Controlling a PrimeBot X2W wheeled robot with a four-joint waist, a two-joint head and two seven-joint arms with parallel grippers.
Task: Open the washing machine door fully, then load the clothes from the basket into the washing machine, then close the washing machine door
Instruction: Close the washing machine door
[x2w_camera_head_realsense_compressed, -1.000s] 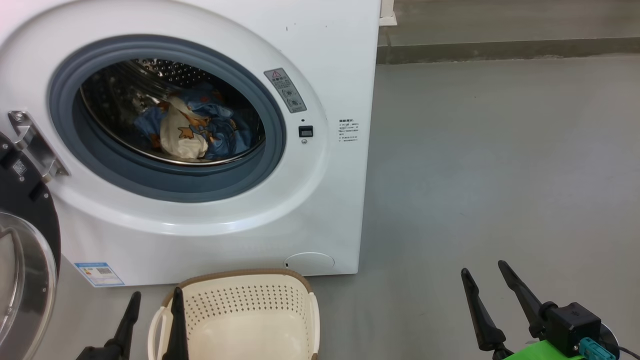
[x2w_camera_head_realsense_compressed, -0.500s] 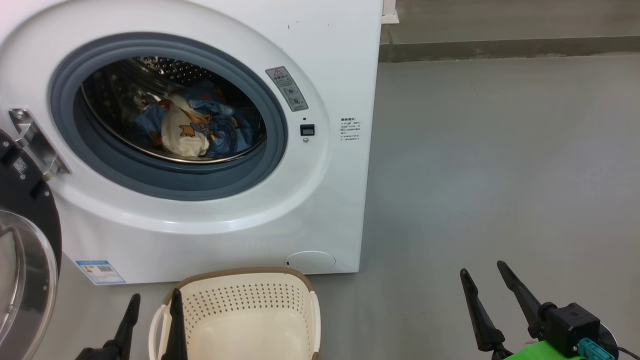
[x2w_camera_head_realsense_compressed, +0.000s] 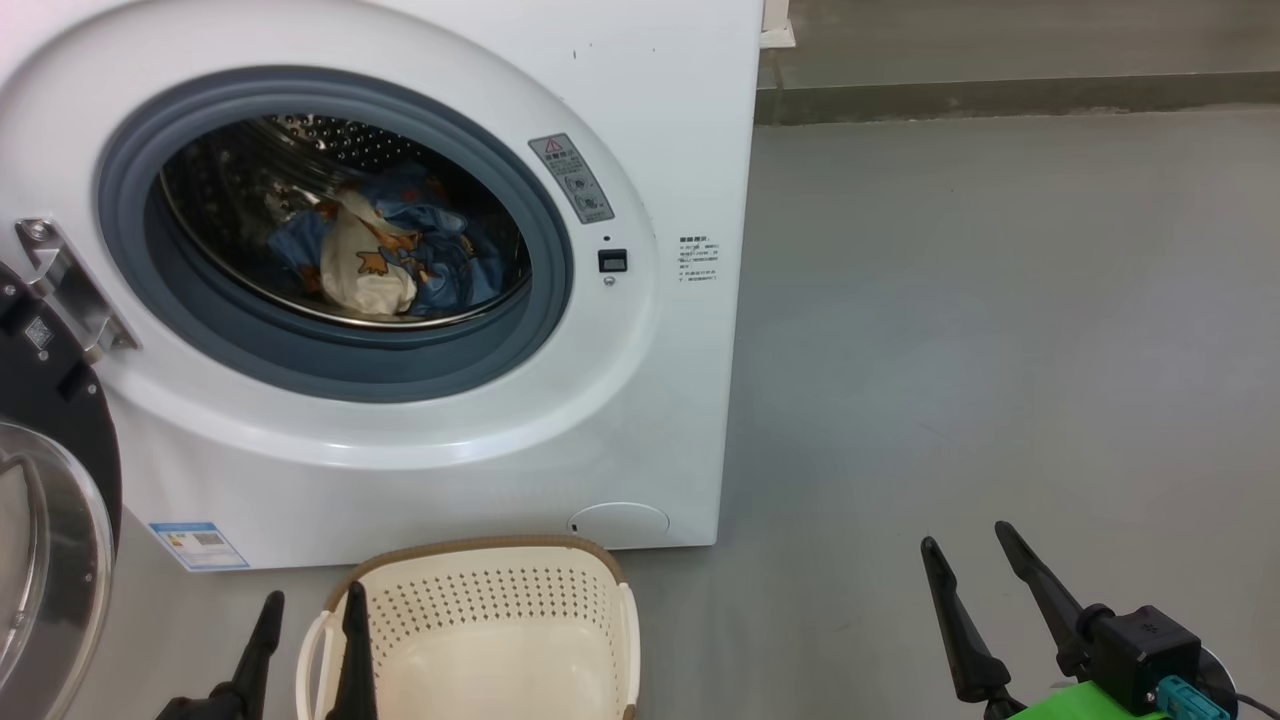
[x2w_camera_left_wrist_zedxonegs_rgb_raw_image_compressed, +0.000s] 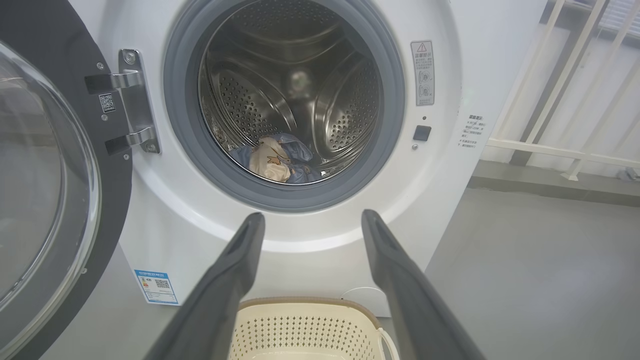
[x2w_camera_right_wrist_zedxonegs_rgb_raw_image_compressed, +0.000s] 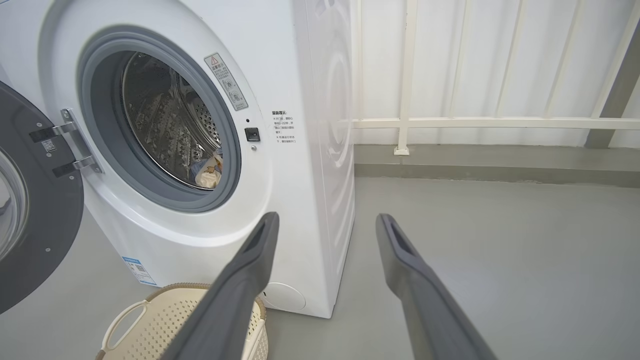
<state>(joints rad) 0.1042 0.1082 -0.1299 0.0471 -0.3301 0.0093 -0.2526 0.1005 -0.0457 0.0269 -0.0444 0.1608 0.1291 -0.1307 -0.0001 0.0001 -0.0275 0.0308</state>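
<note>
- The washing machine (x2w_camera_head_realsense_compressed: 650, 120) stands on the grey floor (x2w_camera_head_realsense_compressed: 1000, 300) with its round opening uncovered. Compared with half a second ago, the whole head view has shifted by a hair. That is the camera moving, not the machine.
- The door (x2w_camera_head_realsense_compressed: 62, 400) hangs swung wide on the steel hinge (x2w_camera_head_realsense_compressed: 70, 290) at the machine's left. Its black rim and clear glass bowl are turned away from the opening, just as they were a second ago.
- The clothes (x2w_camera_head_realsense_compressed: 400, 262) lie heaped at the bottom of the steel drum (x2w_camera_head_realsense_compressed: 330, 140), blue fabric with orange figures around a cream piece. The heap keeps the same shape as before.
- The basket (x2w_camera_head_realsense_compressed: 480, 600) sits on the floor just in front of the machine, below the opening, with its bare cream bottom showing. It has not moved.
- The left gripper (x2w_camera_head_realsense_compressed: 312, 592) hovers at the near left, by the basket's left side. Its fingers are spread wide and hold nothing, unchanged over the last second.
- The right gripper (x2w_camera_head_realsense_compressed: 966, 535) hovers at the near right over bare floor, well apart from the machine and the basket. Its fingers are also spread and empty, and it is in the same spot as before.
</note>
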